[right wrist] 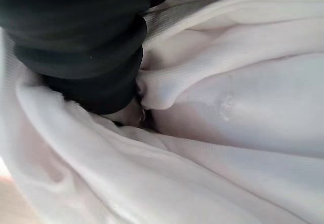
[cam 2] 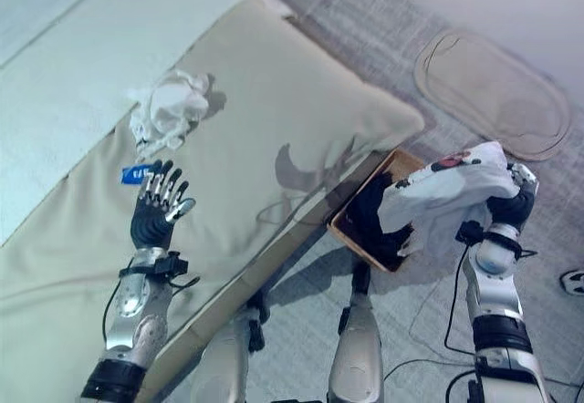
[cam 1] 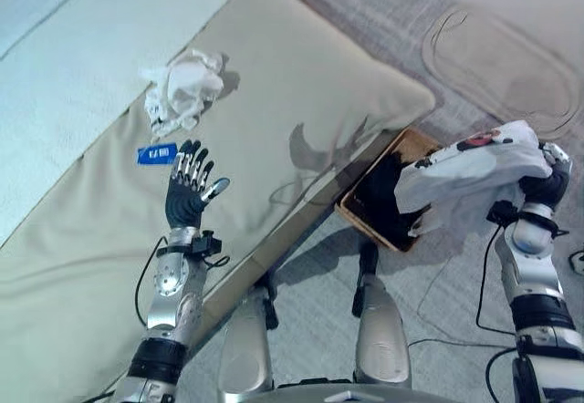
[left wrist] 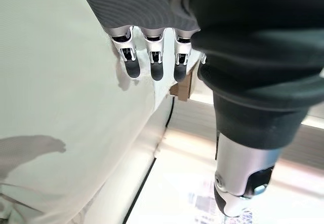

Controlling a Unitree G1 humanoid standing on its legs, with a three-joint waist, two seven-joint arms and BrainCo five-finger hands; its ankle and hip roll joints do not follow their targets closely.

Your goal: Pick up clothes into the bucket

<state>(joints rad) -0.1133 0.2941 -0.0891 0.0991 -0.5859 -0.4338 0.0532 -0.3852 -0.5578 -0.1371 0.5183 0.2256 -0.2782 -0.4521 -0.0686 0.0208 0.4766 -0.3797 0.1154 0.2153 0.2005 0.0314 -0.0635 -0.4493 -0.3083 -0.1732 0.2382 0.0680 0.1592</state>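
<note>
My right hand is shut on a white garment with a red print, holding it up over the brown-rimmed bucket on the floor beside the bed. In the right wrist view the white cloth wraps round the hand. A second crumpled white garment lies on the beige bed cover, a little beyond my left hand. That hand stands open above the cover, fingers straight, holding nothing.
A small blue tag lies on the cover just left of my left hand. The bed's edge runs diagonally between the two arms. An oval grey mat lies on the carpet beyond the bucket.
</note>
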